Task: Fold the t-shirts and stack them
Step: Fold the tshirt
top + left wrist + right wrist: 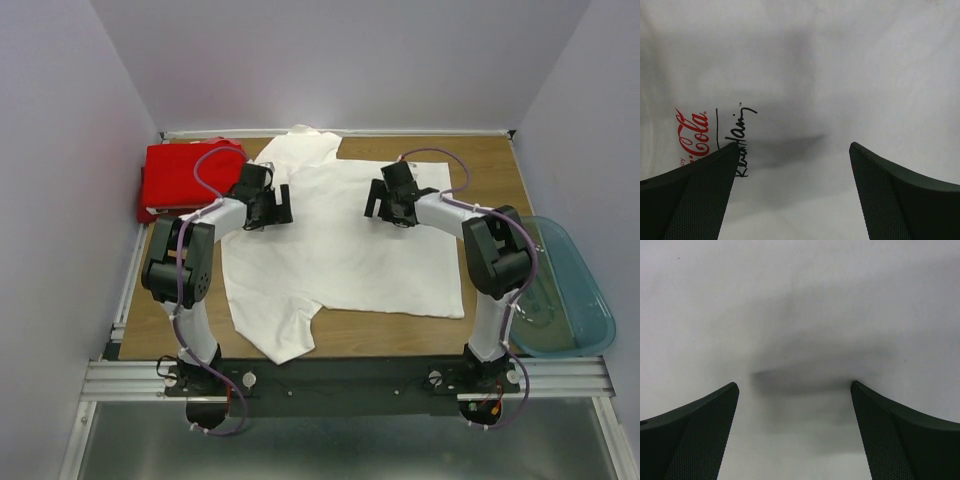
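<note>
From above, the white cotton t-shirt (340, 250) lies spread mid-counter (485, 165). The folded red cloth tee (185, 178) sits far left, probably as the stack's base.

Left wrist: the left hand (793, 147) gapes wide over red lettering (692, 135), seemingly ready to pinch.

Right wrist: the right hand (793, 385) is equally wide and empty above plain cloth.

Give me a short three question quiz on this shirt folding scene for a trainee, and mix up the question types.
1. True or false: the left gripper and right gripper are both open over the white tee.
2. Where is the red tee? A. folded at the far left corner of the table; B. spread out at mid-table; C. under the white tee.
3. Fill in: the tub sits at the table's ___ edge.
Key: 1 true; 2 A; 3 right.
</note>
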